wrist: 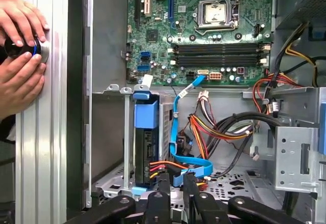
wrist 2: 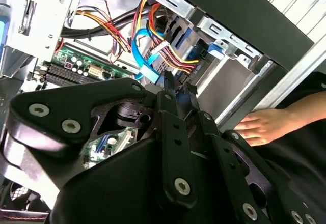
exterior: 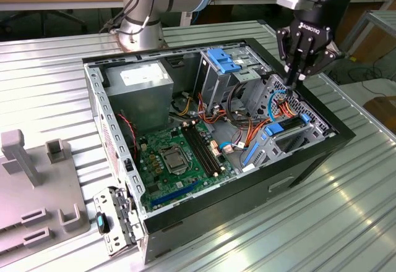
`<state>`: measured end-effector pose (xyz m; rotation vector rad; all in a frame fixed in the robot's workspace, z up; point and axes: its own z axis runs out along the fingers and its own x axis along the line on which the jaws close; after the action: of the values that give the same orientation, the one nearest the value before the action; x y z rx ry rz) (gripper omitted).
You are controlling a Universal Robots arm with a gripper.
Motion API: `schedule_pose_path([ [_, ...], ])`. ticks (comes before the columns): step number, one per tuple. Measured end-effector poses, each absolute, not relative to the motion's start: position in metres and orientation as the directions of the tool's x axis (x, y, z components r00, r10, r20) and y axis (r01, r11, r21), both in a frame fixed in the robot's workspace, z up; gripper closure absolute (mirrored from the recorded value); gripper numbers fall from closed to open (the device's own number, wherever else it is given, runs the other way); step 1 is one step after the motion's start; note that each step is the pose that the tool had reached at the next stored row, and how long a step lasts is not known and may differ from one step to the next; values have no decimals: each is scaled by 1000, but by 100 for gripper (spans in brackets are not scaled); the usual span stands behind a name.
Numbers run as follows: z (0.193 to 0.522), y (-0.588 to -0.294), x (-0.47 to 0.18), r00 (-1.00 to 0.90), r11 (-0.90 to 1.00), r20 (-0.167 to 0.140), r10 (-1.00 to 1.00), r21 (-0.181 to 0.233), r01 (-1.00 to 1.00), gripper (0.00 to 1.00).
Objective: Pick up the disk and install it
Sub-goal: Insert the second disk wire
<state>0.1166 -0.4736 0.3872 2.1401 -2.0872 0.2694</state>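
Note:
The disk [wrist: 146, 127], grey metal in a bright blue carrier, stands on edge in the drive cage at the open computer case's front corner. In the exterior view the disk [exterior: 286, 128] lies low in that cage at the view's right. My gripper [exterior: 294, 79] hovers just above the cage, a short way over the disk and the orange and blue cables. Its fingers are drawn together and hold nothing. In the first wrist view my gripper [wrist: 176, 183] points down beside the disk's connector end. In the second wrist view my gripper [wrist 2: 179, 87] hangs over the wiring.
The black case [exterior: 309, 161] lies open on a ribbed metal table [exterior: 322, 222], with motherboard [exterior: 179, 154], power supply [exterior: 139, 83] and a blue-tabbed upper cage [exterior: 224, 60] inside. A person's hands [wrist: 20, 46] hold a round black object at the table's edge beside the case. A grey fixture [exterior: 31, 185] sits at the exterior view's left.

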Motion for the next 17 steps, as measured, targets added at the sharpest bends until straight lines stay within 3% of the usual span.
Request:
schedule_pose_path([
  [5, 383, -470, 117, 22, -28, 227, -974, -25, -999, 75],
  [10, 378, -469, 117, 22, -29, 288, -957, -23, -999, 75],
  [17, 372, -469, 117, 22, -30, 336, -942, -21, -999, 75],
])
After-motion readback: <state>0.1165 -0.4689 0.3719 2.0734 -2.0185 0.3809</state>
